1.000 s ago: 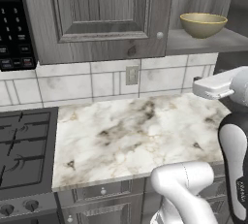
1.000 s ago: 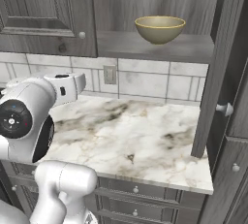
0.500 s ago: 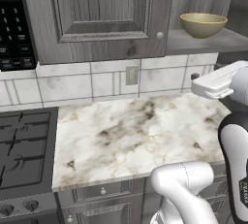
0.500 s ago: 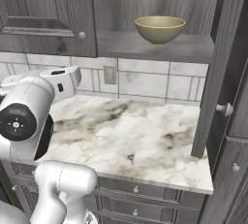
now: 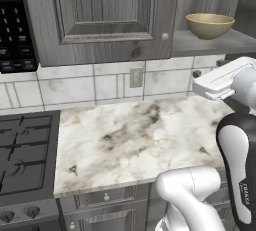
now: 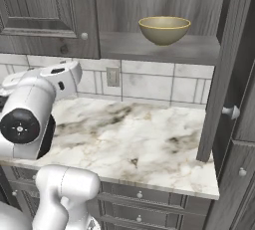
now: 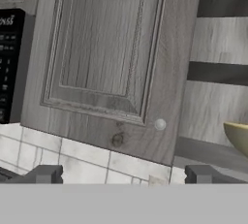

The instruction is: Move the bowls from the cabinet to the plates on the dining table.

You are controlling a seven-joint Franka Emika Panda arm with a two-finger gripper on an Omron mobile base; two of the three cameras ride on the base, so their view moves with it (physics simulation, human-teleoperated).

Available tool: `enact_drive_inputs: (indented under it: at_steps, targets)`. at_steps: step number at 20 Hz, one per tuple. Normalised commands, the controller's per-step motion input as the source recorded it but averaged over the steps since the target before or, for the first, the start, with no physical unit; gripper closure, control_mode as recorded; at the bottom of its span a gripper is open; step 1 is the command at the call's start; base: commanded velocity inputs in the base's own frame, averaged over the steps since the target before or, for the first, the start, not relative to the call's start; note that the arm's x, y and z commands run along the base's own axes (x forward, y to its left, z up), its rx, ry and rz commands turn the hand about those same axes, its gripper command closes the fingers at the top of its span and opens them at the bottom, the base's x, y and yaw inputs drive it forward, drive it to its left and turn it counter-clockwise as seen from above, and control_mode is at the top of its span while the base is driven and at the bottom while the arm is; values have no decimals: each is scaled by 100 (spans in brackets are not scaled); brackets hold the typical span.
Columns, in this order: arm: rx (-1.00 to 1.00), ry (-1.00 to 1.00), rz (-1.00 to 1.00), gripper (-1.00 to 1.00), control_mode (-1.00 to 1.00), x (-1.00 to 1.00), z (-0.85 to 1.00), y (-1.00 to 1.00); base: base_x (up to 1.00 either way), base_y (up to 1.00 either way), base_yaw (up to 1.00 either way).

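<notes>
A glossy tan bowl (image 5: 210,25) (image 6: 164,29) stands upright on the open shelf of the grey wood-grain cabinet (image 5: 105,15) (image 6: 45,10). The cabinet's left door is closed and its right door (image 6: 226,74) hangs open. My gripper (image 7: 125,175) is open with nothing between its fingertips (image 7: 46,174). It faces the closed door (image 7: 101,48), and the bowl's rim (image 7: 238,136) shows at the right edge of the hand view. My hand (image 5: 220,77) (image 6: 62,72) hovers above the counter, below and left of the shelf. The plates and the dining table are out of view.
A marble worktop (image 5: 130,140) (image 6: 129,139) over grey drawers (image 6: 149,194) lies under the arm. To its left is a black stove (image 5: 25,155), with a black microwave panel (image 5: 15,25) above it. The tiled wall carries an outlet (image 5: 135,77).
My hand has risen a little toward the cabinet. The bowl and the doors have not moved.
</notes>
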Motion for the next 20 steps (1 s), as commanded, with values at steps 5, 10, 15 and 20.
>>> enact_drive_inputs:
  at_steps: [5, 10, 15, 20]
  targets:
    - [0, -4, 0, -100, -100, 33, 0, 14, 0, 0, 0]
    - [0, -3, 0, -100, -100, 31, 0, 5, 0, 0, 0]
    - [0, -5, 0, -100, -100, 22, 15, 0, 0, 0, 0]
    - [0, -6, 0, -100, -100, 23, 30, 0, 0, 0, 0]
